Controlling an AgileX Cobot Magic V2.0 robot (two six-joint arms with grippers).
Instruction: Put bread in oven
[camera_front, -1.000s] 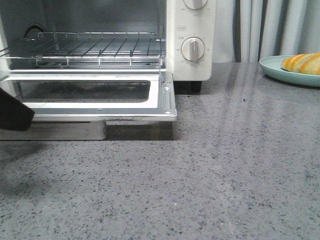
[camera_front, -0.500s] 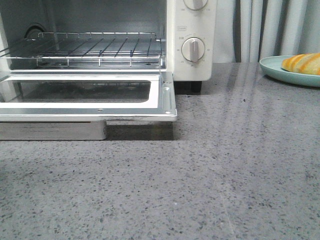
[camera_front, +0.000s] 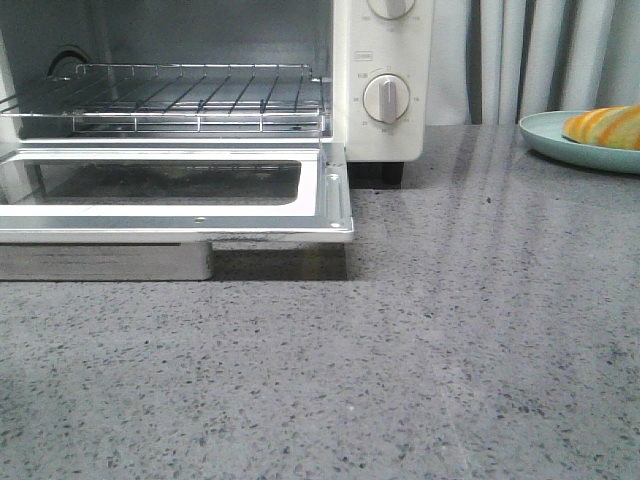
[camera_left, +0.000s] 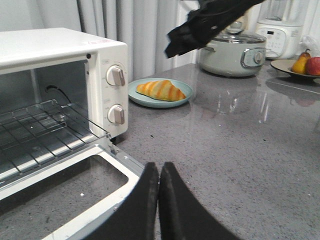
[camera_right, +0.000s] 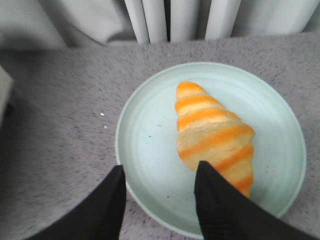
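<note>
The oven (camera_front: 200, 120) stands open with its rack bare, the bread (camera_right: 215, 135) lies on its pale plate (camera_right: 150, 150) just right of the oven, the right gripper (camera_right: 157, 200) spread above it, the left gripper (camera_left: 159, 200) pressed together, so grasping and loading remain.

The oven (camera_left: 60, 100) stands with its glass door (camera_left: 65, 200) folded down flat and its wire rack (camera_left: 40, 135) bare; just beside its two dials (camera_left: 116, 95), the bread (camera_left: 161, 90) lies on a pale green plate (camera_left: 182, 87) on the grey counter (camera_left: 240, 150). The left gripper (camera_left: 159, 200) has its black fingers pressed together with nothing between them, over the counter at the door's corner; farther back stand a lidded pot (camera_left: 232, 52), a white appliance (camera_left: 277, 37) and a dish of fruit (camera_left: 305, 64).
</note>
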